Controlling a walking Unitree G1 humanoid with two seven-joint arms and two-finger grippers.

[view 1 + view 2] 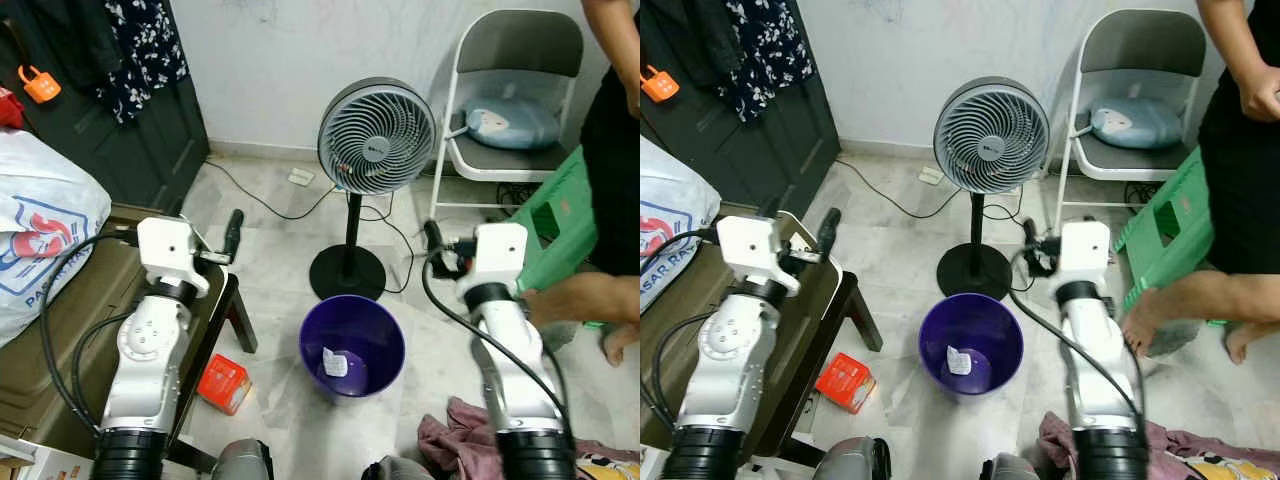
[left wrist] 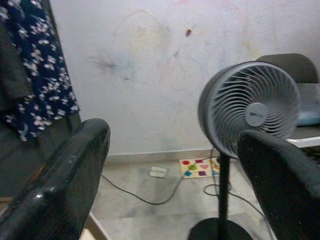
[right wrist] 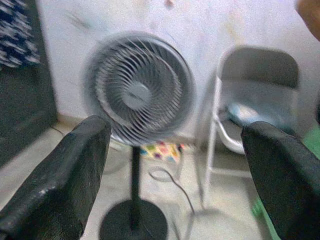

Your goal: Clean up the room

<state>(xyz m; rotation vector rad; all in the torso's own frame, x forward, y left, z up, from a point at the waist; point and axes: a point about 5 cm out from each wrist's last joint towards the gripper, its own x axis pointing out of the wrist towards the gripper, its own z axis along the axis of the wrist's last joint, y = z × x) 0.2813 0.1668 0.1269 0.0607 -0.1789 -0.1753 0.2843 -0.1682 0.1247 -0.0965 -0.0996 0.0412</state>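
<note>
We stand over the round purple plastic bin (image 1: 352,345) on the pale floor.
Our left gripper (image 2: 175,170) and right gripper (image 3: 175,175) are up, spread wide, holding nothing; a small white scrap (image 1: 335,362) lies inside the bin; the grey standing fan (image 1: 376,137) is just behind.

Glossy purple plastic bin (image 1: 352,340), marble-look floor (image 1: 270,250)

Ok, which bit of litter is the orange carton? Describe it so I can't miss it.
Start from the standing fan; in front of its base sits the purple bin. The orange carton lies on the floor to the bin's left, beside the dark table's leg. It is the one bright orange boxy item there.
</note>
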